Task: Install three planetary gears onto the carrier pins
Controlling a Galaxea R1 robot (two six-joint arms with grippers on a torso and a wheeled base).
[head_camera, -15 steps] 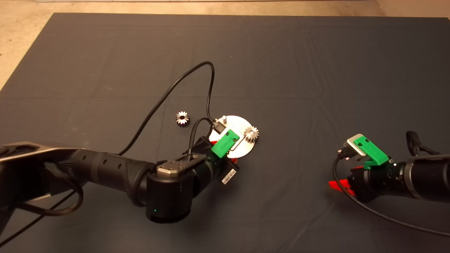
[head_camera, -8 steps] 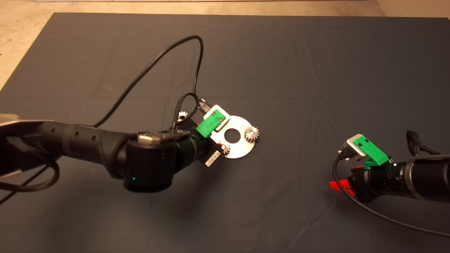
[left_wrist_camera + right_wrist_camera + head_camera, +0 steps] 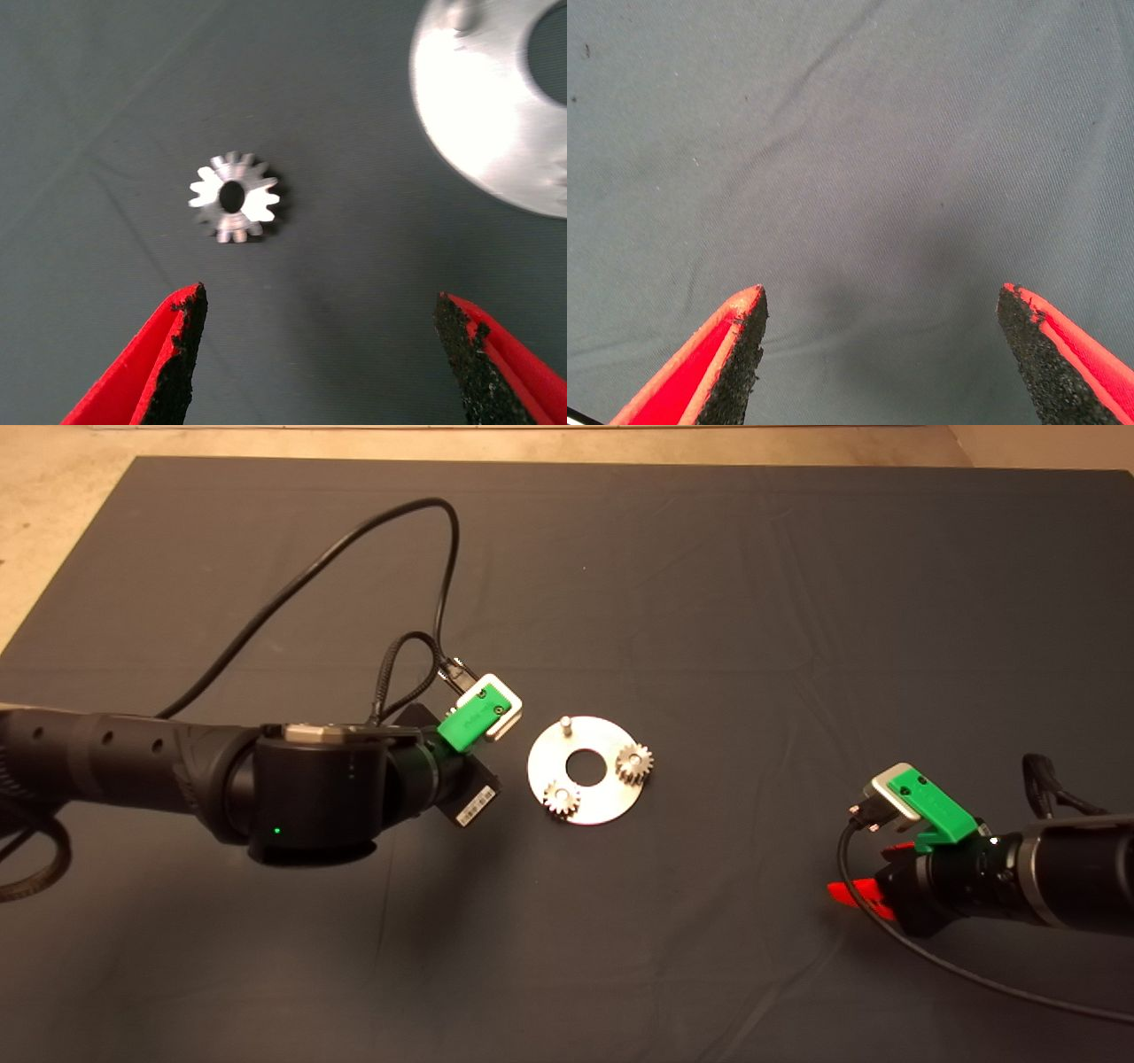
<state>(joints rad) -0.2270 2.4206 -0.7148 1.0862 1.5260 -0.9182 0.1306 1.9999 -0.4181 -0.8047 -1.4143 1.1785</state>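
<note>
The shiny round disc (image 3: 602, 808) lies mid-mat. One planetary gear (image 3: 634, 762) sits on its right pin, a second gear (image 3: 562, 798) sits on its near-left pin, and the far pin (image 3: 564, 724) stands bare. The third gear (image 3: 235, 197) lies flat on the mat left of the disc (image 3: 483, 115); in the head view the left wrist (image 3: 469, 722) hides it. My left gripper (image 3: 319, 354) hovers above that gear, open and empty. My right gripper (image 3: 881, 354) is open and empty over bare mat at the right (image 3: 855, 893).
The left arm's black cable (image 3: 354, 549) loops over the mat behind the arm. The mat's far edge meets a pale floor (image 3: 53, 531) at the left.
My left gripper has pulled away from the disc, leaving a gear on the near-left pin, and moved left to above the loose gear. The right arm has not moved.
</note>
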